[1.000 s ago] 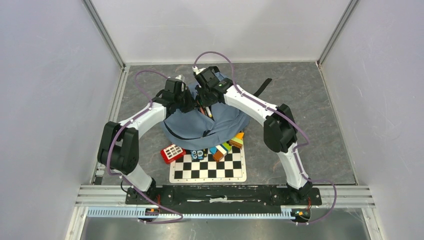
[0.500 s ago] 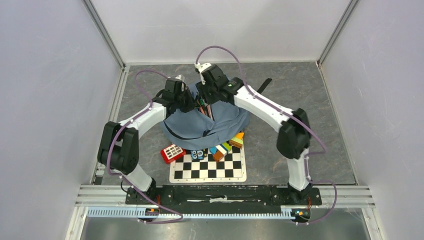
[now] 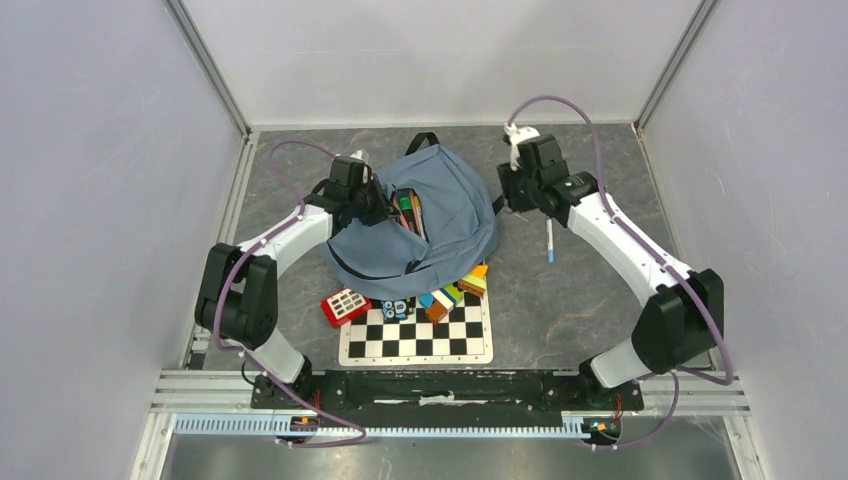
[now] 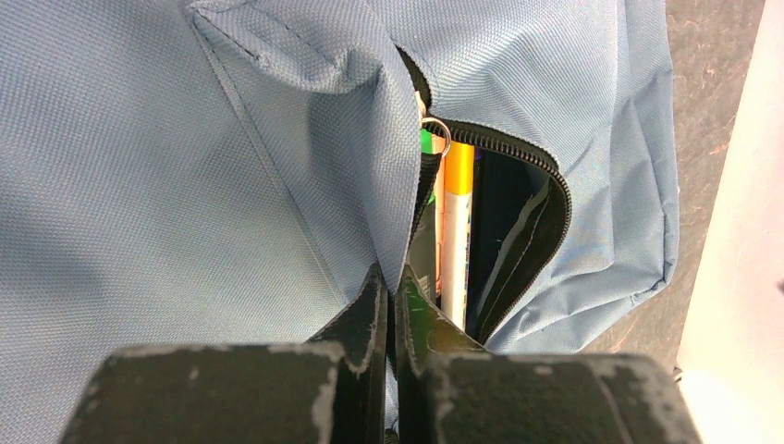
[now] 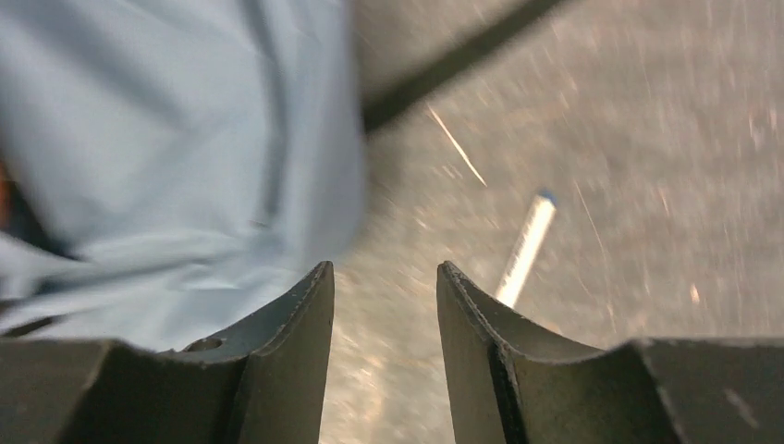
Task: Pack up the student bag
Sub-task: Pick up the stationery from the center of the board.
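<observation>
The dusty-blue student bag (image 3: 450, 215) lies in the middle of the table, its zipper opening facing up with pens and markers (image 3: 408, 212) inside. My left gripper (image 3: 378, 207) is shut on the fabric edge of the bag's opening (image 4: 393, 231), beside the zipper ring. Inside the opening I see an orange-and-white marker (image 4: 455, 231) and a green one. My right gripper (image 3: 512, 200) is open and empty, to the right of the bag over bare table. A white pen with a blue cap (image 3: 549, 240) lies just beyond it, also in the right wrist view (image 5: 525, 250).
A chessboard (image 3: 418, 335) lies in front of the bag, partly under it. A red calculator (image 3: 346, 305), a small blue item (image 3: 396, 309) and several coloured blocks (image 3: 455, 290) sit at the bag's front edge. A black strap (image 5: 453, 60) runs behind the bag.
My right arm has left the bag's opening and swung right, over the table next to the white pen. The bag's opening looks the same as before. The left gripper has not moved.
</observation>
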Controlling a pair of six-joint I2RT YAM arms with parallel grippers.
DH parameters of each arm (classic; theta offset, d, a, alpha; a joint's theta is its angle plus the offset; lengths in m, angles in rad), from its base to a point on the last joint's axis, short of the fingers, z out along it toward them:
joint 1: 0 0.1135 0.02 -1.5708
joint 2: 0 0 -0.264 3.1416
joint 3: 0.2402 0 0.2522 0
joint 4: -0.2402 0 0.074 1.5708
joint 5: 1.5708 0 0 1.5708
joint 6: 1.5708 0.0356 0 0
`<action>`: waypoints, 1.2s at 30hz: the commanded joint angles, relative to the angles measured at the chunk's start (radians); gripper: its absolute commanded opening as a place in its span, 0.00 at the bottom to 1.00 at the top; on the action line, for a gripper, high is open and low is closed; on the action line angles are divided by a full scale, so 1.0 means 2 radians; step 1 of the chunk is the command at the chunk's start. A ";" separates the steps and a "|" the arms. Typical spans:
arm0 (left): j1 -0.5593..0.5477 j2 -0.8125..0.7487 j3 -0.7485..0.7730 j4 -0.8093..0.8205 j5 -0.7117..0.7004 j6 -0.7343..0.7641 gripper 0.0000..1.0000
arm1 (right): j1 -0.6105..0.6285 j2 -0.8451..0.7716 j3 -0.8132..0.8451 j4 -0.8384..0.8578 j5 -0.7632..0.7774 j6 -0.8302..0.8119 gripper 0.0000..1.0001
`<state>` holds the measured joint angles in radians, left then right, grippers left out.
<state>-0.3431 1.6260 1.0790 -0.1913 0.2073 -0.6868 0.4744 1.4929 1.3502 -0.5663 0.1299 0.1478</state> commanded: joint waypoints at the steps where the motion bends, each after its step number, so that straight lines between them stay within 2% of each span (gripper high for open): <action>1: -0.001 -0.025 0.008 -0.002 0.010 -0.007 0.02 | -0.067 -0.001 -0.058 -0.026 -0.011 -0.015 0.50; 6: -0.002 -0.038 0.000 -0.001 0.008 -0.011 0.02 | -0.139 0.019 -0.104 -0.028 -0.006 -0.013 0.50; 10: -0.001 -0.048 -0.009 -0.001 0.007 -0.015 0.02 | -0.166 0.053 -0.114 -0.016 -0.014 -0.023 0.49; 16: -0.002 -0.061 -0.021 0.003 0.006 -0.022 0.02 | -0.170 0.098 -0.103 0.000 -0.037 -0.029 0.45; 31: -0.002 -0.061 -0.024 0.007 0.005 -0.024 0.02 | -0.164 0.149 -0.118 0.027 0.009 -0.023 0.30; 36: -0.002 -0.060 -0.024 0.006 0.004 -0.022 0.02 | -0.158 0.156 -0.117 0.031 0.006 -0.019 0.31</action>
<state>-0.3431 1.5509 1.0271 -0.1856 0.1860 -0.7109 0.1452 1.7931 1.1191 -0.5365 0.1234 0.1070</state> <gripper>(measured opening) 0.043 0.303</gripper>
